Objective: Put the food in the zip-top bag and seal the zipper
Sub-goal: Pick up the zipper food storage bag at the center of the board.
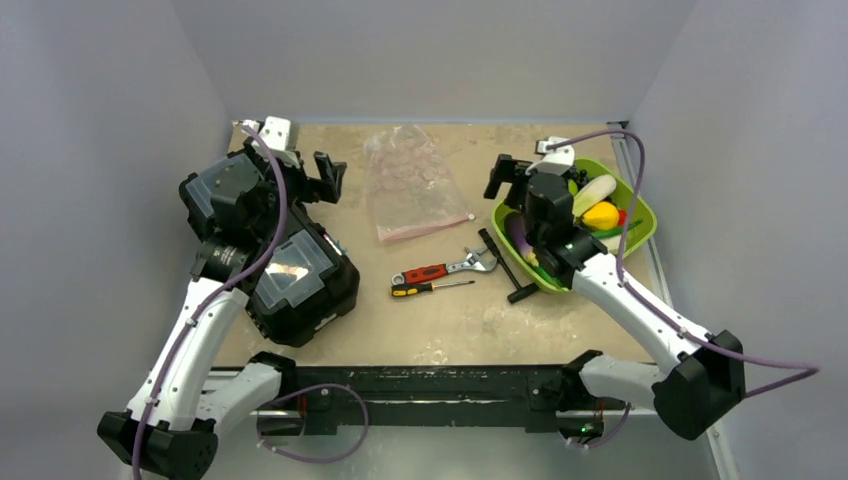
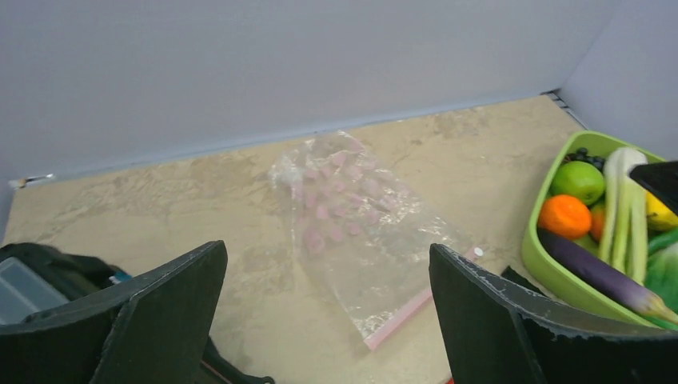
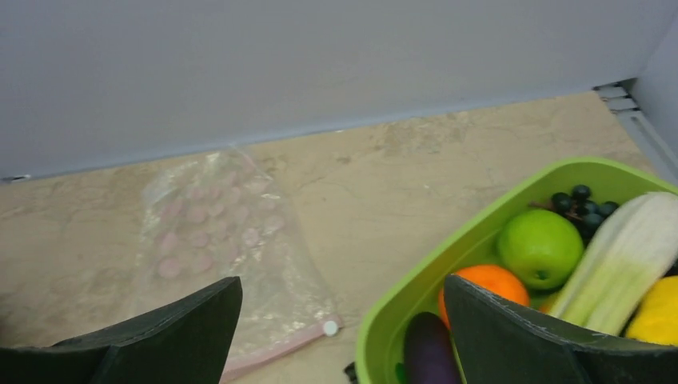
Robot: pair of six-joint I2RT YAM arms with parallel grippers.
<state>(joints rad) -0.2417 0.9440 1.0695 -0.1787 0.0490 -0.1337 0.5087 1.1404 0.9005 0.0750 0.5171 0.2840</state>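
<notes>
Two grippers are seen, both with jaws spread wide and nothing held: the right gripper (image 3: 342, 282) is poised over the lime-green tray (image 3: 416, 280), the left gripper (image 2: 328, 252) well left of it. One clear, crinkled zip-top bag (image 1: 415, 185) lies flat left of the tray, zipper (image 1: 425, 229) on its near edge. The food (image 1: 600, 215) rests in the tray: one orange ball (image 3: 488, 284), one glossy green apple (image 3: 540, 248), one grape bunch (image 3: 584, 204), one bok choy (image 3: 624, 264), one yellow piece (image 3: 660, 316), possibly an eggplant (image 3: 428, 352). One wrench (image 1: 445, 268) and one screwdriver (image 1: 430, 288) lie near-left of the tray on the mottled beige table (image 1: 480, 320), enclosed by grey walls (image 1: 430, 60).
</notes>
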